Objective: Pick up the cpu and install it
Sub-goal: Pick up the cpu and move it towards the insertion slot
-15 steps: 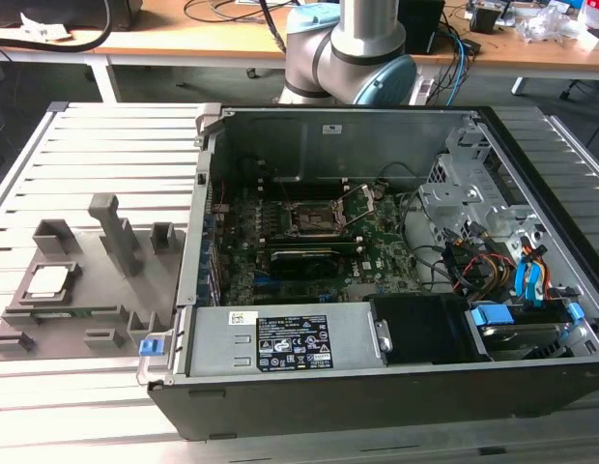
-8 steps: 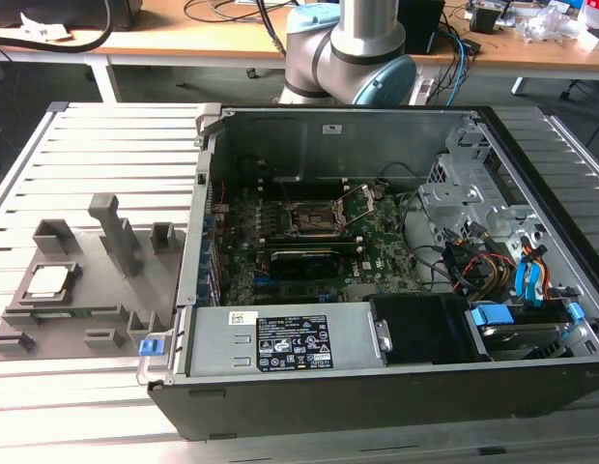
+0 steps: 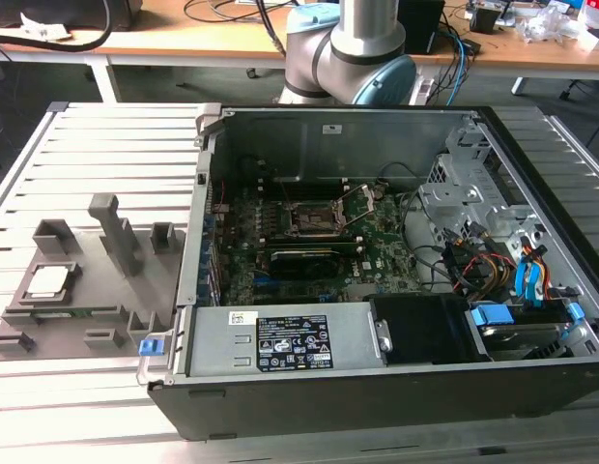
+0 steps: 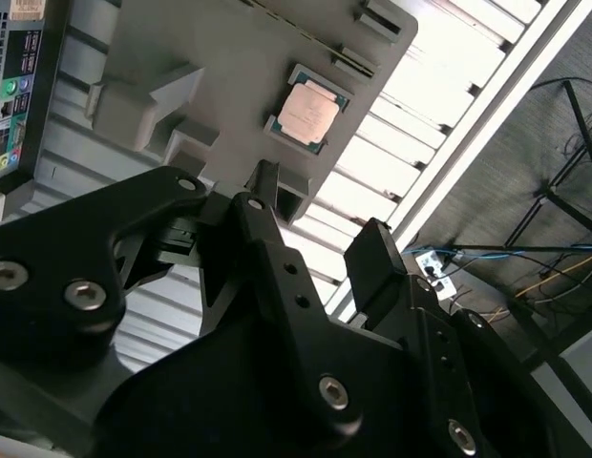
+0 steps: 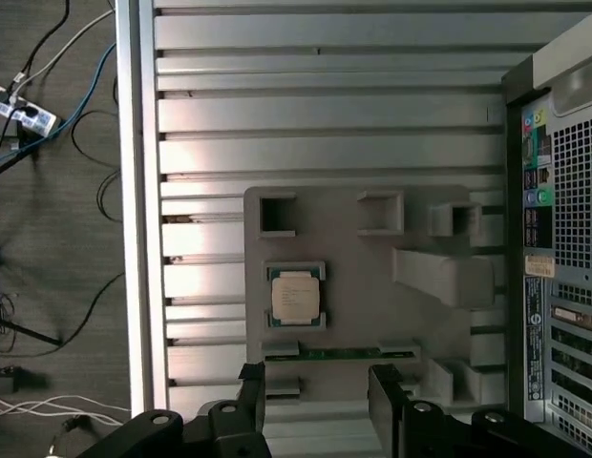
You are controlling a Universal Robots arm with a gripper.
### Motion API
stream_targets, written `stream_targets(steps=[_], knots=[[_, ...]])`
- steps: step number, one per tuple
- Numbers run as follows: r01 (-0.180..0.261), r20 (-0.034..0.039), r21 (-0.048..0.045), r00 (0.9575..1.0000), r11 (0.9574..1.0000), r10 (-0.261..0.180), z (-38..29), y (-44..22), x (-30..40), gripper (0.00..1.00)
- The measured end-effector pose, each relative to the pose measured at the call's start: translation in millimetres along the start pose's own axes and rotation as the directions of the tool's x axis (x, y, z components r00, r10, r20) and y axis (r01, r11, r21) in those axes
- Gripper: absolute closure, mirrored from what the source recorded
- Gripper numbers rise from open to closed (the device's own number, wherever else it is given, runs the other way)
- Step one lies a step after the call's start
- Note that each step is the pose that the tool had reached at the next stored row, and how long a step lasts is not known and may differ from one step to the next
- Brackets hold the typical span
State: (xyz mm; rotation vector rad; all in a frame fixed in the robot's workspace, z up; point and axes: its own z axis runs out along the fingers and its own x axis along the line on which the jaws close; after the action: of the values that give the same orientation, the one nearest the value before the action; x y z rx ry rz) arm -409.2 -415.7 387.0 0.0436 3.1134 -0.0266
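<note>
In the first wrist view the hand (image 5: 316, 382) covers an edge of the grey tray (image 5: 358, 286).

Exterior view above the open case (image 3: 377, 411), both wrist views overlooking tray (image 5: 372, 286) (image 4: 229, 67)

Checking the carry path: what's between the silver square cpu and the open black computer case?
In the exterior view, upright grey blocks of the plastic tray stand between the cpu and the computer case.
</note>
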Motion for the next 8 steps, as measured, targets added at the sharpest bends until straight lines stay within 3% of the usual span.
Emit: stream_targets(steps=[8], knots=[[0.0, 0.0, 0.0, 1.0, 1.0, 0.0, 7.8, 0.1, 0.2, 0.44]])
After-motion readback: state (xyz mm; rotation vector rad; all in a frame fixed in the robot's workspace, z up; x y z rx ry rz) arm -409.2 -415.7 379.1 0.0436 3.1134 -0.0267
